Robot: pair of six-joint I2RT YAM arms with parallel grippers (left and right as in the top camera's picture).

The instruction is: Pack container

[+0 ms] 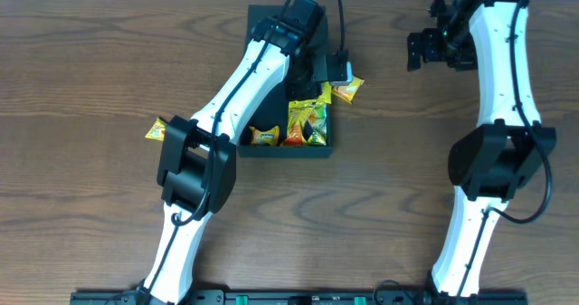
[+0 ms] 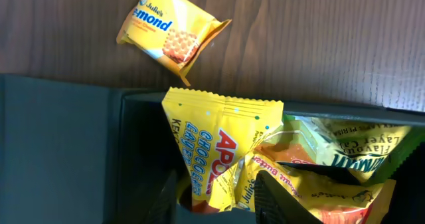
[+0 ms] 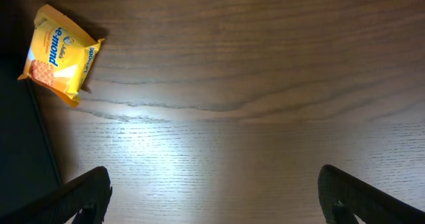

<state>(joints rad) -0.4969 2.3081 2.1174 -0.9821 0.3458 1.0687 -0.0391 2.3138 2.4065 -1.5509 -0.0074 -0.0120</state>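
1. Up close to the top camera are the two arms. The left arm (image 1: pixel 237 86) leans over the box (image 1: pixel 285 151) so that its pincer can reach inside. The right arm (image 1: pixel 507 61) is off to the side, out of the way.
2. Under them is the brown wood table (image 1: pixel 90 70), which holds everything up.
3. Next is the box. It is dark green and sits at the middle back of the table, under the left arm. Its top is open, so snacks can drop in.
4. Over bare wood, the right pincer (image 3: pixel 212 201) is spread wide with nothing in it. I think it is waiting for a turn.
5. Down in the box is the left pincer (image 2: pixel 222 201). A tall yellow packet (image 2: pixel 212 144) stands between its fingers. I cannot tell if it is pinching the packet or letting go.
6. Beside that one, more snacks are in the box, like the green-edged packet (image 2: pixel 352 151).
7. Just outside the box lies a loose packet (image 2: pixel 166 31). It is not packed yet.
8. Well away from the box, a small packet (image 1: pixel 156 129) peeks out by the left arm. It needs packing too.
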